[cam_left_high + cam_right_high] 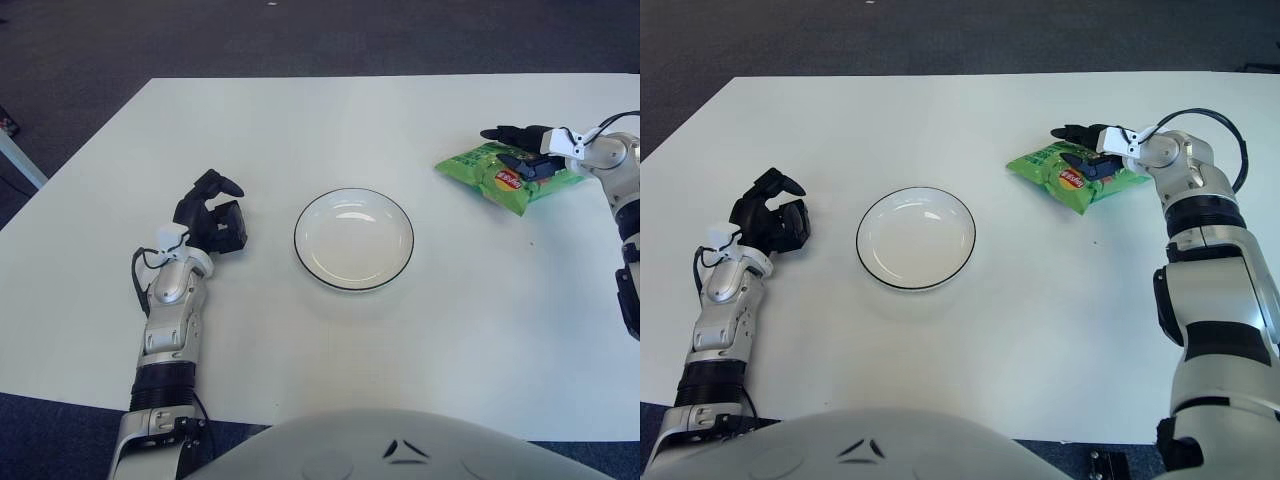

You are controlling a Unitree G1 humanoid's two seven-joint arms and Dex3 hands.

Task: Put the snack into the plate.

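Step in hand: getting hold of the snack [497, 177]. The right hand [1095, 153] is open on the bag's far right part, fingers [515, 133] reaching over its top edge, thumb on the printed face. The bag (green, red logo) sits well right of the plate and slightly farther back.

Next move, as judged: close the right hand on the bag, bring it leftward and nearer until it is over the plate's centre, then lower and release.

The left hand [212, 216] shows left of the plate, fingers curled, holding nothing.
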